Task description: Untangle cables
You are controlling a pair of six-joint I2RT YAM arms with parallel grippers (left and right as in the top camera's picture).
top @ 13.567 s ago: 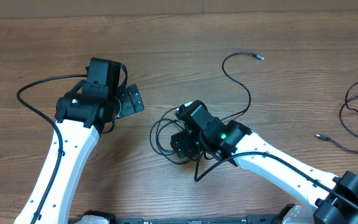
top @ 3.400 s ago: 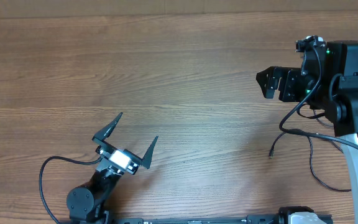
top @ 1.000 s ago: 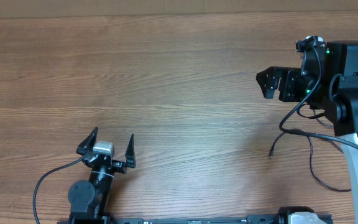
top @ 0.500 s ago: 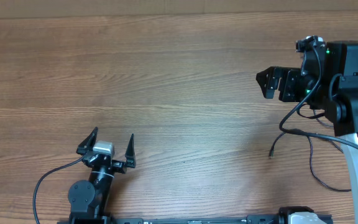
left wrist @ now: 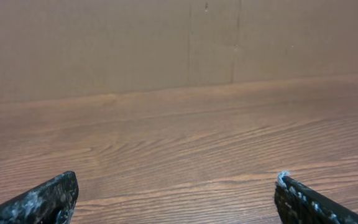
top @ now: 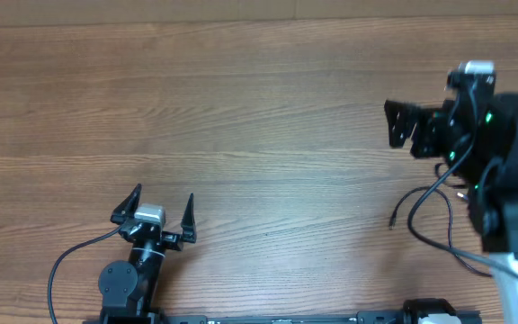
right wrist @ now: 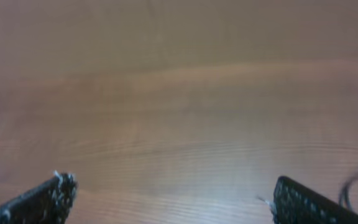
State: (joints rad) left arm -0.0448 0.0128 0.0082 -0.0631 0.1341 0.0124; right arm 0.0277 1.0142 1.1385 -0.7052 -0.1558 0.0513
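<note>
Two thin black cables lie on the wooden bench (top: 259, 108) at the right side, just in front of the right arm. They bend in loose curves, and one small plug end (top: 392, 221) points toward the bench's middle. The right gripper (top: 401, 126) hangs beyond the cables and apart from them. The blurred wrist view shows its fingers (right wrist: 48, 196) spread wide with nothing between them. The left gripper (top: 163, 193) is well apart at the near left edge, also wide open and empty.

Table (top: 241, 108) wood-grain, matt; cables (top: 393, 216) possibly rubbery.
</note>
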